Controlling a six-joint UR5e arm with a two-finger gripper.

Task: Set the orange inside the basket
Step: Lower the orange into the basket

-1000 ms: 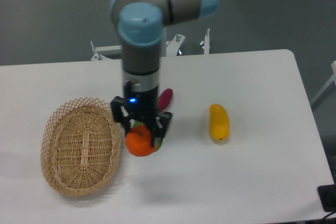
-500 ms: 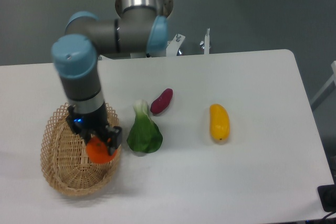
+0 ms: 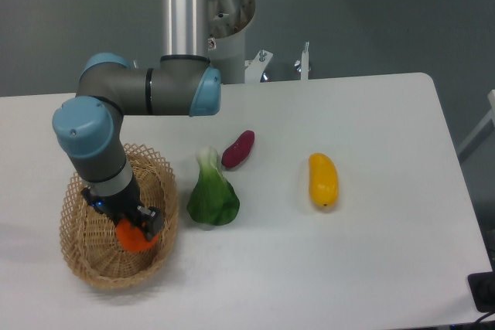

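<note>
The orange (image 3: 136, 237) is round and bright, held between my gripper's fingers inside the basket. The basket (image 3: 81, 249) is a shallow oval of tan wicker at the table's left front. My gripper (image 3: 128, 224) points down into the basket's middle and is shut on the orange. The orange is low over the basket floor; I cannot tell whether it touches it. The arm's wrist hides part of the basket's far rim.
A green leafy vegetable (image 3: 212, 196) lies just right of the basket. A purple sweet potato (image 3: 238, 148) lies behind it. A yellow mango-like fruit (image 3: 323, 181) lies further right. The arm's base column (image 3: 186, 5) stands behind the table.
My gripper carried the orange left from beside the green vegetable to over the basket, then lowered it into the basket's middle. The vegetable is now uncovered.
</note>
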